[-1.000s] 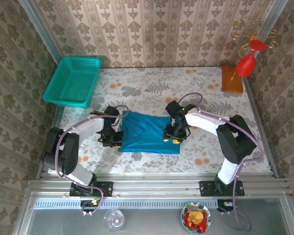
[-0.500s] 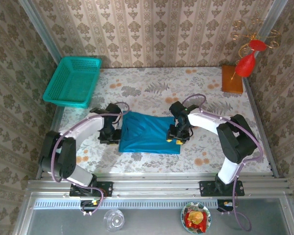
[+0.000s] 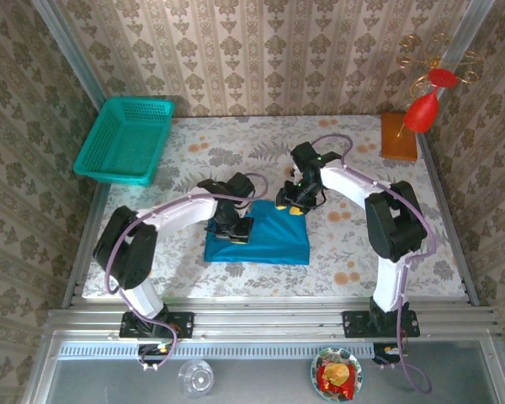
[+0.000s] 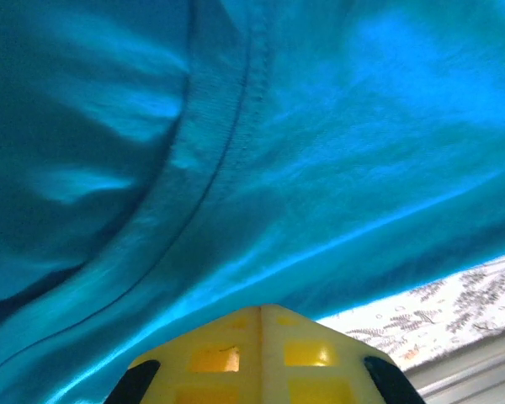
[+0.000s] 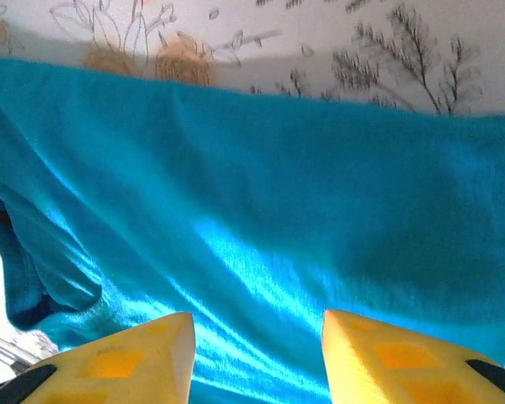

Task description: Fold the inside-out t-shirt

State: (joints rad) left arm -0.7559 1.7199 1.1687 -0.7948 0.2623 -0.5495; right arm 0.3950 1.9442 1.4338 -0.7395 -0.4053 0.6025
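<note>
Left tool (image 4: 261, 311) pressed together, grip unclear above t-shirt (image 4: 320, 126); right tool (image 5: 257, 326) spread.

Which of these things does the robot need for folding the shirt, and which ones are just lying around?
For the job:
- blue t-shirt
- left gripper, jaws shut above the cloth
- right gripper, jaws open above the shirt

Just lying about:
- teal basket
- wooden block
- red ornament
- glass
</note>
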